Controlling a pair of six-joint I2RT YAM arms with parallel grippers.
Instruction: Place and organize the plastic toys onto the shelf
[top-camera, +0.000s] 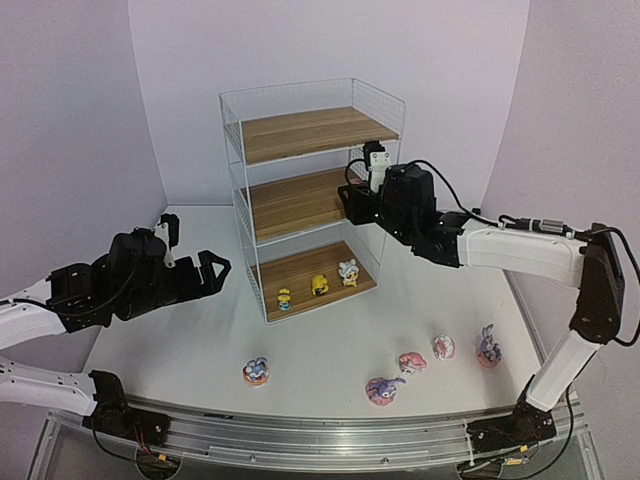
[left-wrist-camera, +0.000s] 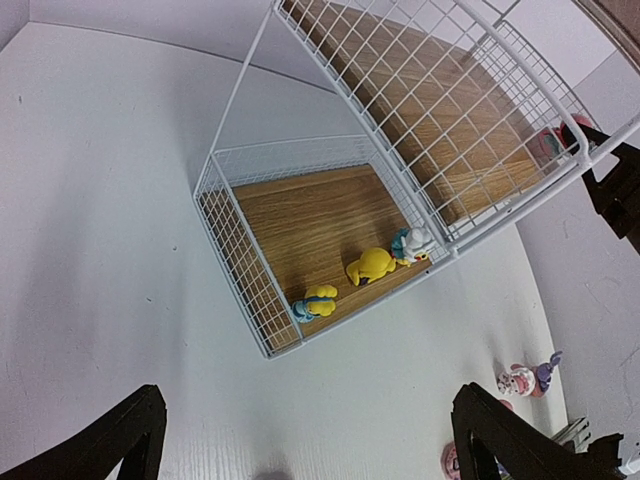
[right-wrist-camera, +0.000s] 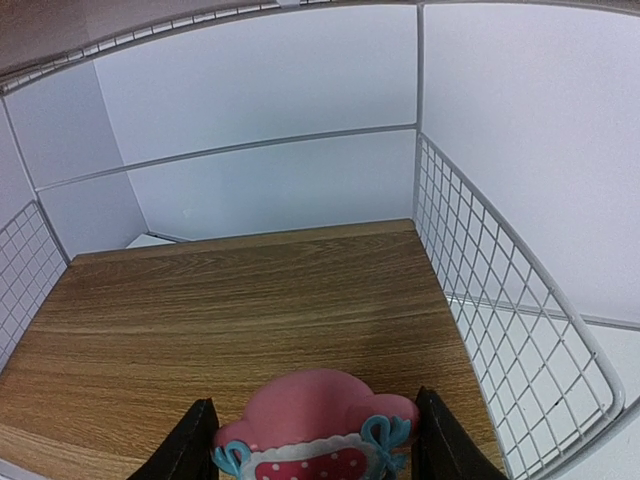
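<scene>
The shelf (top-camera: 232, 150) stands mid-table, a white wire rack with three wooden boards. On its bottom board sit three small yellow and white toys (top-camera: 284, 298) (top-camera: 319, 285) (top-camera: 348, 272), which the left wrist view shows too (left-wrist-camera: 315, 303) (left-wrist-camera: 372, 265) (left-wrist-camera: 413, 243). My right gripper (right-wrist-camera: 312, 445) is shut on a pink-white toy (right-wrist-camera: 315, 420), held just over the front of the middle board (right-wrist-camera: 250, 300). In the top view the right gripper (top-camera: 358, 203) reaches into the shelf's right front. My left gripper (top-camera: 215, 270) hovers open, left of the shelf, with nothing between its fingers (left-wrist-camera: 120, 440).
Along the near table lie three purple bunnies (top-camera: 256, 371) (top-camera: 383, 389) (top-camera: 488, 347) and two pink-white toys (top-camera: 412, 361) (top-camera: 443, 346). Wire mesh (right-wrist-camera: 500, 300) walls the middle board's right side. A metal rail (top-camera: 320, 435) runs along the near edge.
</scene>
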